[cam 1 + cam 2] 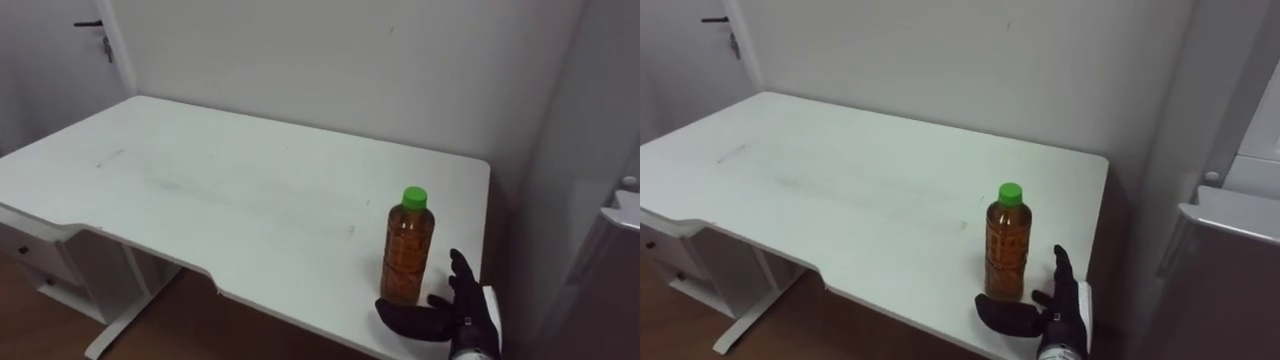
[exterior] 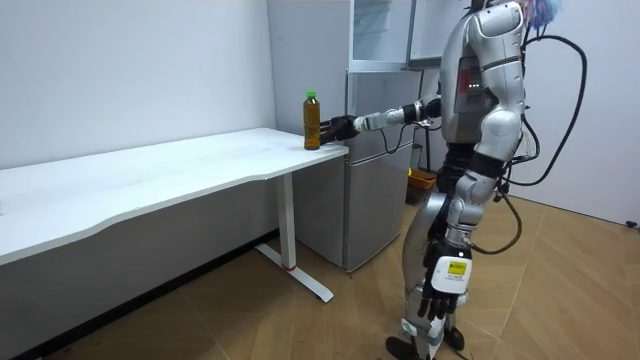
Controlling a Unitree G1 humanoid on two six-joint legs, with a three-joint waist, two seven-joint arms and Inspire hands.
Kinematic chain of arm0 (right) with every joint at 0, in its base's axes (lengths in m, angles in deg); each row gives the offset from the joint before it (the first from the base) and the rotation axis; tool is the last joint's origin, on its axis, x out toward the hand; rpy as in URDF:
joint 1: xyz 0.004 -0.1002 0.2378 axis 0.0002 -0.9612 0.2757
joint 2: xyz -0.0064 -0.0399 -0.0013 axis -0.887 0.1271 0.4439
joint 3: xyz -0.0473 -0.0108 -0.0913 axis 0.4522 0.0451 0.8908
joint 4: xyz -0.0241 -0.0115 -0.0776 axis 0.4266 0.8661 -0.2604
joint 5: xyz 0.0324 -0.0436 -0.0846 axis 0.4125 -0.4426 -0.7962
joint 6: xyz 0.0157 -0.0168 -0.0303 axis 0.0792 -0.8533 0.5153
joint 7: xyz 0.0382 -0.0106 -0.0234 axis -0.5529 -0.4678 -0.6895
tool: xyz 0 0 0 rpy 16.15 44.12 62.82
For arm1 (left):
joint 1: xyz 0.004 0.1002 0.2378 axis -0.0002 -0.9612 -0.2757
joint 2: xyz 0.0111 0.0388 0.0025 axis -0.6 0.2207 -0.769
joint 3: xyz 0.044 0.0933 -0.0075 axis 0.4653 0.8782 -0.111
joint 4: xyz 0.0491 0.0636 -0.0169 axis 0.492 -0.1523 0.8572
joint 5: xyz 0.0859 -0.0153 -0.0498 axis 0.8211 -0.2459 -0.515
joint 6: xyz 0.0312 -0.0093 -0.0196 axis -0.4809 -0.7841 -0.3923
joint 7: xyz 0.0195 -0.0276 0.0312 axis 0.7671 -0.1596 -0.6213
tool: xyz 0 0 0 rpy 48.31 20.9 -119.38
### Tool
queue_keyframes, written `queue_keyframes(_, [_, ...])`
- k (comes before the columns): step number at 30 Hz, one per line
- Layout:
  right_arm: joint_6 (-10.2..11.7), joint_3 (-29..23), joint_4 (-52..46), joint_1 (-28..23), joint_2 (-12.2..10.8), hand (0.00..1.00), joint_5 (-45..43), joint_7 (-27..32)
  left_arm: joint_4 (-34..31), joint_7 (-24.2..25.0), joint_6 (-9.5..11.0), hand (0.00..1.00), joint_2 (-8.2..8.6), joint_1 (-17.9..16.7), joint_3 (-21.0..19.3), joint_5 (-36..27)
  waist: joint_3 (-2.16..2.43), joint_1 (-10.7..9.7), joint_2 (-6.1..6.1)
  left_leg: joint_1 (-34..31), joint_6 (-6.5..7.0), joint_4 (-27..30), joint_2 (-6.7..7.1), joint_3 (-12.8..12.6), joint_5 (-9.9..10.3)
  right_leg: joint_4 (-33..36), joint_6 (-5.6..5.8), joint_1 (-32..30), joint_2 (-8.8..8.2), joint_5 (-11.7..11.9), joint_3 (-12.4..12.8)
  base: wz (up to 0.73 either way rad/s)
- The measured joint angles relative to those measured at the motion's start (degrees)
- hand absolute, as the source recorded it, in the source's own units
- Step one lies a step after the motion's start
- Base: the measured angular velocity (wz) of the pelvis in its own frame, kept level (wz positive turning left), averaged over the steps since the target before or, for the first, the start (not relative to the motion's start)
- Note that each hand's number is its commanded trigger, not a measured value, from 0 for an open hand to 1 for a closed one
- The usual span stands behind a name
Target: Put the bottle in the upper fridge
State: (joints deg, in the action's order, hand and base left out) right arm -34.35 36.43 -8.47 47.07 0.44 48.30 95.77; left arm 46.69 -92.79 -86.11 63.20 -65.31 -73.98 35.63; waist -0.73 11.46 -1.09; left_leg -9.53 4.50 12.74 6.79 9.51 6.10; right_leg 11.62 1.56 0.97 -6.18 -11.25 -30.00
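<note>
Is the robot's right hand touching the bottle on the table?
Cannot tell. In the left eye view the right hand is open beside the bottle, thumb overlapping its base, no clear gap or contact.

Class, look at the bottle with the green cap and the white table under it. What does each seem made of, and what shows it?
Clear bottle with green cap: probably plastic, glossy; amber liquid shows through its wall. White table: probably laminated board, smooth with a faint sheen and a thin flat edge; its white leg looks like painted metal, though that is uncertain.
</note>
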Motion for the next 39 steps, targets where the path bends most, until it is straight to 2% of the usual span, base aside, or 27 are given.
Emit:
queue_keyframes(10, [-0.12,0.55,-0.11,2.05,0.01,0.0,-0.46,3.65,-0.07,-1.45,-0.12,0.0,-0.18,0.03,1.08,0.09,-0.24,2.19,-0.76,-2.07,-0.2,-0.07,0.03,0.57,-0.84,0.29,-0.21,-2.15,0.04,0.15,-0.17,0.03])
queue_keyframes(14, [-0.13,0.55,-0.11,3.54,0.02,0.0,-0.46,3.77,0.1,-1.5,-0.11,0.0,-0.28,0.06,1.06,0.1,-0.12,2.94,-1.41,-2.1,-0.22,-0.08,0.03,0.63,-0.86,0.29,-0.21,-2.18,0.05,0.15,-0.19,0.0])
queue_keyframes(21, [-0.06,0.83,-0.48,4.56,0.01,0.0,-0.49,4.28,2.33,-1.42,0.0,0.0,-0.74,0.06,1.0,0.73,-0.14,3.15,-2.44,-1.81,-0.22,-0.09,0.11,0.96,-0.84,0.08,-0.17,-1.64,0.1,0.16,-0.51,0.01])
queue_keyframes(31, [0.01,1.88,-3.06,4.92,0.12,0.0,-0.26,5.77,2.38,-1.31,-0.18,0.0,-1.05,-0.27,1.06,1.18,-0.15,3.39,-2.93,-1.78,-0.31,-0.02,0.06,1.02,-0.9,0.04,-0.17,-1.59,0.2,0.17,-0.3,0.0])
queue_keyframes(39, [0.09,2.53,-0.47,4.97,0.04,0.0,0.11,5.66,3.58,-1.44,-0.82,0.0,-1.06,-0.59,2.21,3.73,-0.21,5.27,-2.88,-1.8,-0.37,-0.01,0.16,1.51,-0.93,0.04,-0.19,-1.58,0.24,0.18,-0.23,0.02])
